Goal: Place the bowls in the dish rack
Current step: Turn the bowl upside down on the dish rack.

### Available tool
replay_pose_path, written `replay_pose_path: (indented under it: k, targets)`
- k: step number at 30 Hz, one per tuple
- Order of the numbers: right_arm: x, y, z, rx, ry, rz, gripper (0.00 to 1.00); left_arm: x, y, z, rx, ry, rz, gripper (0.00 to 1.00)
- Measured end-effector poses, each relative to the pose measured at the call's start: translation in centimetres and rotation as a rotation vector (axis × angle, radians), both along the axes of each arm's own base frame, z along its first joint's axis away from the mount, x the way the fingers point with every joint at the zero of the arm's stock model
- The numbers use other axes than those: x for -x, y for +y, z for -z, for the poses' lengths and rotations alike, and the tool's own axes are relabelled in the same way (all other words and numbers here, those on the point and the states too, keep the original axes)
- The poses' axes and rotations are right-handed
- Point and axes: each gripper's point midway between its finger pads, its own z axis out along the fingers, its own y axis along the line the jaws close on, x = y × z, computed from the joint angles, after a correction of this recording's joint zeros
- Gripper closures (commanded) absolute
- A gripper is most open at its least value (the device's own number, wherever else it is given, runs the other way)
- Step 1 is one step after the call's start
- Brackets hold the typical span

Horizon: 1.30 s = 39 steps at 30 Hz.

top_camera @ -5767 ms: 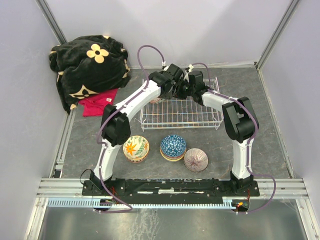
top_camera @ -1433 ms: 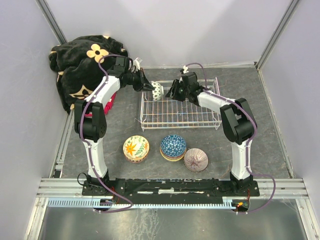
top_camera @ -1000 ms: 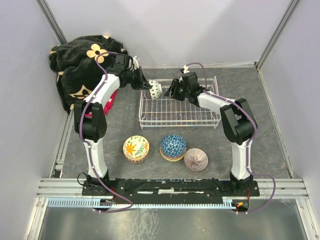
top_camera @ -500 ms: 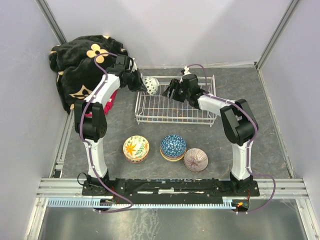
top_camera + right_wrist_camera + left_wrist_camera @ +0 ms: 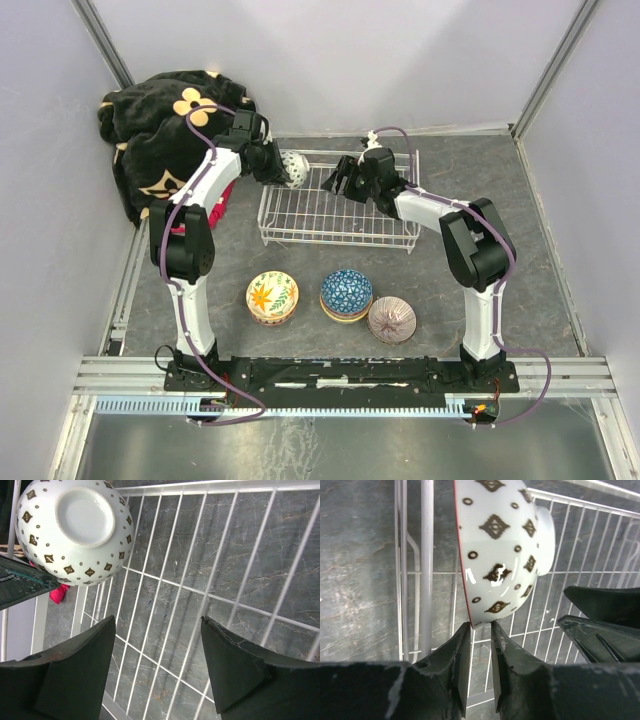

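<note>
A white bowl with black diamonds [image 5: 291, 167] stands on edge in the back left corner of the white wire dish rack [image 5: 340, 241]. My left gripper [image 5: 277, 168] straddles its lower rim [image 5: 485, 570]; the jaws stand slightly parted, tips [image 5: 480, 625] just at the rim. My right gripper [image 5: 340, 178] hovers open and empty over the rack floor [image 5: 251, 557], beside the bowl's foot [image 5: 75, 527]. Three more bowls sit on the table in front of the rack: yellow sunburst [image 5: 272, 297], blue [image 5: 346, 292] and purple-white [image 5: 391, 319].
A black flowered blanket [image 5: 170, 135] and a red cloth [image 5: 197, 206] lie at the back left, close to the left arm. Grey walls close in the table on three sides. The rack's thick left rail [image 5: 426, 565] runs beside the bowl.
The rack has slid left across the table. The bowl went left with my left gripper, whose jaws have narrowed a little. My right gripper opened wider and stayed in place.
</note>
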Motion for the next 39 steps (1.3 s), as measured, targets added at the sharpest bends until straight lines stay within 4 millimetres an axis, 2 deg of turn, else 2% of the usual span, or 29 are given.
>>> replay_pose_path:
  k: [7, 12, 19, 27, 34, 37, 39]
  targets:
    - [0.2, 0.3, 0.0, 0.000, 0.002, -0.009, 0.22, 0.9, 2.3, 1.9, -0.102, 0.056, -0.065, 0.65]
    - [0.3, 0.8, -0.5, -0.011, -0.002, -0.027, 0.21, 1.1, 3.7, 2.5, -0.148, 0.077, -0.101, 0.64]
    - [0.2, 2.4, -2.0, -0.028, -0.033, -0.058, 0.20, 1.3, 4.4, 2.7, -0.180, 0.088, -0.119, 0.64]
    - [0.7, 2.5, -1.6, -0.007, -0.019, -0.069, 0.20, 2.0, 4.7, 2.3, -0.186, 0.090, -0.123, 0.64]
    - [1.0, 0.4, 0.3, 0.111, 0.030, -0.047, 0.21, 3.7, 4.8, -0.2, -0.174, 0.053, -0.123, 0.65]
    - [1.3, -1.9, 1.3, 0.209, 0.063, -0.021, 0.21, 4.4, 4.3, -2.1, -0.160, 0.013, -0.112, 0.65]
    - [1.6, -3.5, 1.2, 0.284, 0.072, -0.006, 0.21, 4.8, 3.8, -3.5, -0.151, -0.023, -0.101, 0.65]
